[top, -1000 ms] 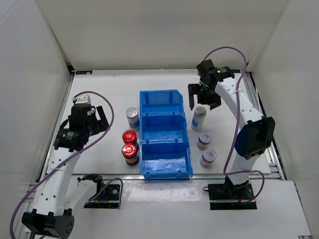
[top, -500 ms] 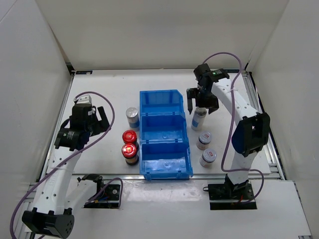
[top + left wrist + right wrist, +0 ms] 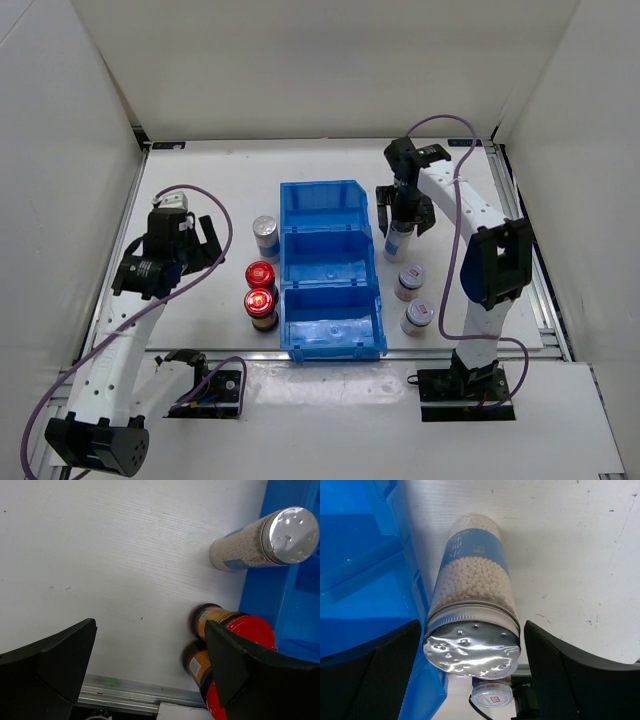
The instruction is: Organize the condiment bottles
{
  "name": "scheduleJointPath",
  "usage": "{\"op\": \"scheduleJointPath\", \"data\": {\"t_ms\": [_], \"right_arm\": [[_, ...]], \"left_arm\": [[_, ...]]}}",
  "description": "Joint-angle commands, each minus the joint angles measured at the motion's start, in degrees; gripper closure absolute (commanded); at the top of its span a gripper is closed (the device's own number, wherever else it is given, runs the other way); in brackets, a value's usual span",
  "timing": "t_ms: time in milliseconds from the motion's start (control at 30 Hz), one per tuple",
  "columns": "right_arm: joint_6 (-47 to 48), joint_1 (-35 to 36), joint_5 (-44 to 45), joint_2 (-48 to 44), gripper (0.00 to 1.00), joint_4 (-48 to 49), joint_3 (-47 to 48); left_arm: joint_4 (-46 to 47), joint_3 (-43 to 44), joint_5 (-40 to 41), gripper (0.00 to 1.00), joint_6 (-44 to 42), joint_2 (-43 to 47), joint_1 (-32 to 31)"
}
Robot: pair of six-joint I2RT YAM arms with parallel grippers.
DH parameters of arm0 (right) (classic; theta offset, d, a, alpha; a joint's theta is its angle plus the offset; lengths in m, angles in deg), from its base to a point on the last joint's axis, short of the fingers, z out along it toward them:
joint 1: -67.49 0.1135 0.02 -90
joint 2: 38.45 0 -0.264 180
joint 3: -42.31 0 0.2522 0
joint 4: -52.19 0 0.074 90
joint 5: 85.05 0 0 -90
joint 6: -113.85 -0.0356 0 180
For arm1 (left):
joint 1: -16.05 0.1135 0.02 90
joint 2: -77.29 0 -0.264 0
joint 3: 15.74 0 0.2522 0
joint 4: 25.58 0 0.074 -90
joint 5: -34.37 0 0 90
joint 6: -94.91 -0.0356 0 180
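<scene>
The blue bin (image 3: pixel 330 270) stands in the middle of the desk (image 3: pixel 210 180), with its three compartments in a row from far to near. There is bare desk beyond it toward the back wall and out along the left rail. The strips on either side of the bin are narrower, and that is where the bottles stand.

On the right strip, the right silver-capped bottle (image 3: pixel 472 580) stands upright just beside the bin's wall. The far white-capped bottle (image 3: pixel 409 280) and the near white-capped bottle (image 3: pixel 418 316) stand closer to the arm bases, a little further off the bin. On the left strip, the left silver-capped bottle (image 3: pixel 265 542) stands by the bin. The far red-capped bottle (image 3: pixel 260 274) and the near red-capped bottle (image 3: pixel 261 300) sit tight together against its wall.

The right claw (image 3: pixel 401 222) is down around the right silver-capped bottle, with its fingers spread, one on each side of the cap. The bin-side finger hangs over the bin's edge. I cannot tell whether either finger touches the bottle.

The left claw (image 3: pixel 150 640) hangs over bare desk to the left of the red-capped pair, spread wide and gripping nothing.
</scene>
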Motion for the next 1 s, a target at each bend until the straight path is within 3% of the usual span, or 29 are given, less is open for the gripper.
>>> {"op": "scheduleJointPath", "data": {"t_ms": [0,133,367,467,633,767,967], "right_arm": [[-0.5,0.15,1.04,0.67,0.14,0.93,0.09],[-0.5,0.15,1.04,0.67,0.31,0.93,0.09],[-0.5,0.15,5.68,-1.43,0.74,-1.88,1.14],[-0.5,0.15,9.63,-4.59,0.84,-2.94,5.97],[2.22,3.57,10.36,-4.26,0.95,-2.94,18.35],[3.63,5.34,7.04,0.92,0.96,-3.46,29.95],[2.49,9.11,2.72,8.04,0.98,-3.46,35.86]], "left_arm": [[0.43,2.06,0.53,0.0,-0.91,-0.65,0.12],[0.43,2.07,0.53,0.0,-0.91,-0.65,0.12],[0.43,1.54,0.53,0.0,-0.91,-0.65,0.12],[0.43,1.54,1.06,0.0,-0.91,-0.65,0.12],[0.43,1.01,1.58,0.0,-0.39,-0.65,0.12],[0.43,0.49,1.58,0.0,-0.39,-0.65,0.12],[0.43,1.63,1.58,0.0,0.14,-1.18,0.12]]}}
